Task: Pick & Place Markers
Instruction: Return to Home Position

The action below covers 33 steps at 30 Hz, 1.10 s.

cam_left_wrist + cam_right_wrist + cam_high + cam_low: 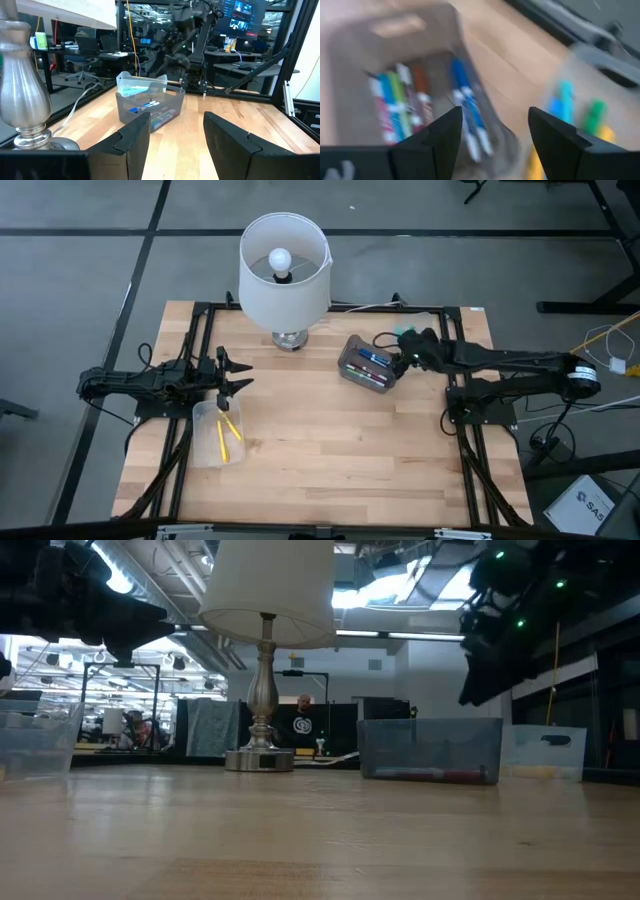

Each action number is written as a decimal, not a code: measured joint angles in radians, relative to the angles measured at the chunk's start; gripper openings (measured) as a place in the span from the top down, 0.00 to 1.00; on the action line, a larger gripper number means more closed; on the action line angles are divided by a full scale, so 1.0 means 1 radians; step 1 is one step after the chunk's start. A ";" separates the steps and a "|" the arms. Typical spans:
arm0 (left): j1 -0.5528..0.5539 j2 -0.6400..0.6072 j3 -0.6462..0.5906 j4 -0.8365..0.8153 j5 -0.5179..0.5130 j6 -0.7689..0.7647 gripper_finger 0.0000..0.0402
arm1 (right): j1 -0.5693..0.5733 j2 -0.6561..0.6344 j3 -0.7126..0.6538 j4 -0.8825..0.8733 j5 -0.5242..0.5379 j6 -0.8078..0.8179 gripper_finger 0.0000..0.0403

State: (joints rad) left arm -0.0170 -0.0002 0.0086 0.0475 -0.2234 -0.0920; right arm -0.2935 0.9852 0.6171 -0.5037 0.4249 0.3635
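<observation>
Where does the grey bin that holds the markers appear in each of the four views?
High view: grey bin right of centre, beside the right end effector.
Low view: grey bin right of centre.
Left wrist view: grey bin at centre, farther off.
Right wrist view: grey bin close ahead, markers inside.
Shared landmark: lamp, left of it in high and low views.

Both dark arms reach inward, the dark two-finger left pincer (176, 119) and right pincer (495, 114) each with fingers spread apart.
</observation>
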 joint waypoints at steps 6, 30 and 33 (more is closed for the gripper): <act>0.000 0.000 0.000 0.000 0.000 0.000 0.56 | 0.061 -0.180 -0.211 0.351 -0.298 -0.103 0.44; 0.000 0.000 0.000 0.000 0.000 0.000 0.55 | 0.075 -0.756 -0.611 0.967 -0.721 -0.049 0.44; 0.000 0.000 0.000 0.000 0.000 0.000 0.55 | 0.075 -0.810 -0.611 0.947 -0.751 -0.146 0.44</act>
State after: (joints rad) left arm -0.0170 -0.0002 0.0086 0.0479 -0.2230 -0.0917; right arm -0.2180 0.1756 0.0059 0.4437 -0.3266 0.2172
